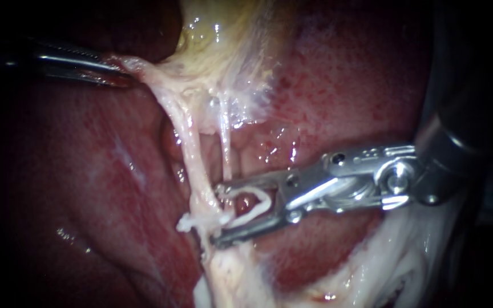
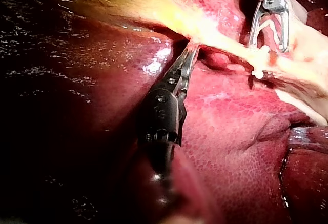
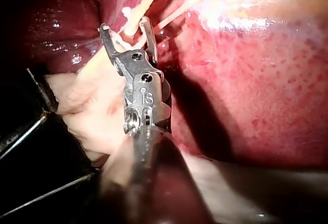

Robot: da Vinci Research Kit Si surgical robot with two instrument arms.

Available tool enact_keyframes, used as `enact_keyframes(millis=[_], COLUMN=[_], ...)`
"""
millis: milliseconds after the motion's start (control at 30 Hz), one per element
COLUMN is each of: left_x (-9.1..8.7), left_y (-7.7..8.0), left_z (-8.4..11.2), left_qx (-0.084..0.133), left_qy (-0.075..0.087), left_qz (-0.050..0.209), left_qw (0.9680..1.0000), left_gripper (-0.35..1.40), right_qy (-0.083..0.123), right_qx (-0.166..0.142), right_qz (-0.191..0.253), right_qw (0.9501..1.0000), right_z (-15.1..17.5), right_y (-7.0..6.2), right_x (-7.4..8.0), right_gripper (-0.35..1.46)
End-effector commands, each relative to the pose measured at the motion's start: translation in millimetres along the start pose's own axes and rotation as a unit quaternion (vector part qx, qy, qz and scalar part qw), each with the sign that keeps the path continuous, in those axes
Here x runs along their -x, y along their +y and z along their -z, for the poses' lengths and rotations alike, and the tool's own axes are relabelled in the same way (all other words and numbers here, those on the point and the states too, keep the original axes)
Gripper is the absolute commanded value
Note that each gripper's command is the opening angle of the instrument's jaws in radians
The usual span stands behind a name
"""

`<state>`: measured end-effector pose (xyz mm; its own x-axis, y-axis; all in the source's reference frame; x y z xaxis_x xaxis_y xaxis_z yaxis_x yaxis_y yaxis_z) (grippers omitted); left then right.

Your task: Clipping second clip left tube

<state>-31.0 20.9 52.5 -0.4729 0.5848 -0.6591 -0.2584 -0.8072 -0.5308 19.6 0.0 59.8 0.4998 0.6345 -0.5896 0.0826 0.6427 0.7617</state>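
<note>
- The right instrument (image 1: 219, 215) is bright polished metal, glossy along its jaws.
- The left instrument (image 1: 122, 75) is darker metal, also shiny.
- The clip (image 1: 261, 201) looks like smooth white plastic.
- The left tube (image 1: 192, 154), beside the clip, is moist and stringy.
- The liver (image 1: 360, 85) and the gallbladder (image 1: 223, 34) are wet and glossy.

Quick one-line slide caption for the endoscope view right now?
Left instrument grips the gallbladder; right instrument holds a white clip at the left tube.
</note>
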Motion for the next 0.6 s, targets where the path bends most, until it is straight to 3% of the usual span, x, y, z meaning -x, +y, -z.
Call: enact_keyframes(millis=[33,233,367,600], left_x=[0.0,0.0,0.0,0.0], left_y=[0.0,0.0,0.0,0.0], left_z=[0.0,0.0,0.0,-0.1], left_qx=[0.0,0.0,0.0,-0.001], left_qy=[0.0,0.0,0.0,0.0], left_qz=[0.0,0.0,0.0,0.0], left_qw=[1.0,1.0,1.0,1.0], left_gripper=[-0.35,-0.35,-0.35,-0.35], right_qy=[0.0,0.003,0.007,0.048], right_qx=[0.001,0.001,-0.001,-0.013], right_qz=[0.0,-0.019,-0.025,-0.062], right_qw=[1.0,0.9998,0.9997,0.9968], right_z=[-0.1,-0.1,-0.1,-0.9], right_y=[0.3,1.7,2.0,2.2], right_x=[0.3,0.9,0.9,0.3], right_gripper=[0.5,0.5,0.5,0.5])
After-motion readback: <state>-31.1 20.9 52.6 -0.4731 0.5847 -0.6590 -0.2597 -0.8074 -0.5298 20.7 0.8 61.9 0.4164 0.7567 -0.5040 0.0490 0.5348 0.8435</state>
